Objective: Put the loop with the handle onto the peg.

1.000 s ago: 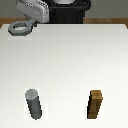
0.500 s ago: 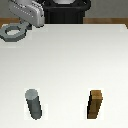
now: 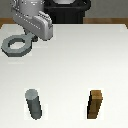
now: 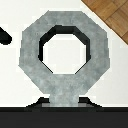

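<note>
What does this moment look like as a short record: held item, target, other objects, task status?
held item: loop with the handle, gripped by its tab in the gripper, off the table
target: peg, upright, nothing on it
other object: brown wooden block, toward the exterior view's right of the peg
status: loop not yet over the peg

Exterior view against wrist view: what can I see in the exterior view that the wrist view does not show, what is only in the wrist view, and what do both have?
Only the exterior view shows the brown wooden block toward the exterior view's right and the gripper with the arm above it.

Only the wrist view shows the round hole close up.

Both show the peg, wooden floor past the table edge and the loop with the handle; its tab handle goes into the gripper.
</note>
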Available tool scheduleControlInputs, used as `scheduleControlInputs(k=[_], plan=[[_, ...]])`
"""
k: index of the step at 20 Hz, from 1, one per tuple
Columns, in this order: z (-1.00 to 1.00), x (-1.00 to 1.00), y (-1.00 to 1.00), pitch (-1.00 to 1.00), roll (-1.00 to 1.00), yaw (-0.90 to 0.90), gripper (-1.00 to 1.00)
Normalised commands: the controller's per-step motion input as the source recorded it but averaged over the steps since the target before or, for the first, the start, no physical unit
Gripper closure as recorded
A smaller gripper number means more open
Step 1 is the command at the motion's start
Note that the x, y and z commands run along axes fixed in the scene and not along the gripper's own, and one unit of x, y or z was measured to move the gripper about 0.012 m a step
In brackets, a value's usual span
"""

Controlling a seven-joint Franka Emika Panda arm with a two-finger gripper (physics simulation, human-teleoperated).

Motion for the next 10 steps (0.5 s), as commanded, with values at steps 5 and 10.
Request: scheduleControlInputs(k=[5,10], plan=[[0.4,0.0,0.4,0.0,0.0,0.0,1.0],[0.0,0.4,0.0,0.0,0.0,0.0,1.0]])
